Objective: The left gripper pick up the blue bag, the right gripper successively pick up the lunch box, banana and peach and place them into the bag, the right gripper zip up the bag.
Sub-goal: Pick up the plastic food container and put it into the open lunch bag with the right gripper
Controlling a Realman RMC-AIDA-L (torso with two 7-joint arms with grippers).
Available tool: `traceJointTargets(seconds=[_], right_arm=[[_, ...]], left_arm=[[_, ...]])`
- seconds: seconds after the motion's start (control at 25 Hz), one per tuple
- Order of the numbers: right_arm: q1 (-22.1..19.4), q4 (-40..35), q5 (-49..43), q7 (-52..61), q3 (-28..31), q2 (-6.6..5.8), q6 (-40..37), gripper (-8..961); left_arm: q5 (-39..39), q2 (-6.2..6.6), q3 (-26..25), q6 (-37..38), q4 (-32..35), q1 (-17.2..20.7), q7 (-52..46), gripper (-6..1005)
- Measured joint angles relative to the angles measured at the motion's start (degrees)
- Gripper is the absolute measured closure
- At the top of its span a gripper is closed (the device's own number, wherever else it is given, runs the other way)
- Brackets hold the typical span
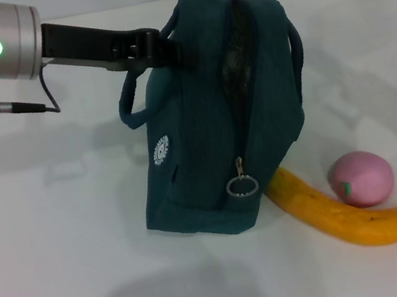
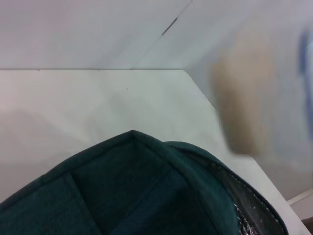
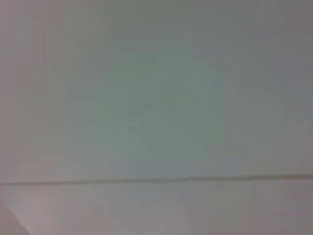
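The blue bag [image 1: 211,131] stands tilted on the white table, its top lifted by one loop handle. My left gripper [image 1: 162,48] reaches in from the left and is shut on that handle. The zipper gapes near the top, and its metal ring pull [image 1: 242,185] hangs low on the front. In the left wrist view the bag's teal fabric [image 2: 137,196] fills the lower part, with silver lining [image 2: 250,216] at the edge. The banana [image 1: 349,216] lies right of the bag, one end tucked under it. The peach [image 1: 361,177] sits just beyond the banana. The lunch box is partly in view, blurred, and the right gripper is out of view.
White table [image 1: 54,243] spreads to the left and front of the bag. The table's far edge [image 1: 82,13] runs behind the bag. The right wrist view shows only a plain pale surface with a thin seam [image 3: 156,182].
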Motion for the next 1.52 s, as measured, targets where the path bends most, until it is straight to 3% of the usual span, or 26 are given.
traceJointTargets(seconds=[0.32,0.88,1.04,1.24,1.52], right_arm=[[-0.8,2.6,-7.3,-3.2,0.1,-0.01,5.2,855],[-9.7,-2.7,-11.0,-3.5,-0.3,0.00,6.9,854],[-9.3,-3.7,-13.7,-3.5,-0.9,0.00,7.2,854],[-5.7,-3.4,-21.2,-3.3,-0.9,0.00,8.7,854],[-4.5,-3.7,-22.5,-3.5,-1.0,-0.01,12.8,854]], left_arm=[[0.0,0.37,0.0,-1.0,-1.1,-0.3,0.2,945],[0.1,1.14,-0.3,-1.9,-1.2,-0.2,0.4,946],[0.1,1.18,-0.3,-2.0,-1.2,-0.5,0.3,946],[0.1,1.14,-0.3,-2.4,-1.2,-0.9,0.4,946],[-0.3,0.97,0.0,-2.9,-1.2,-1.0,0.4,946]])
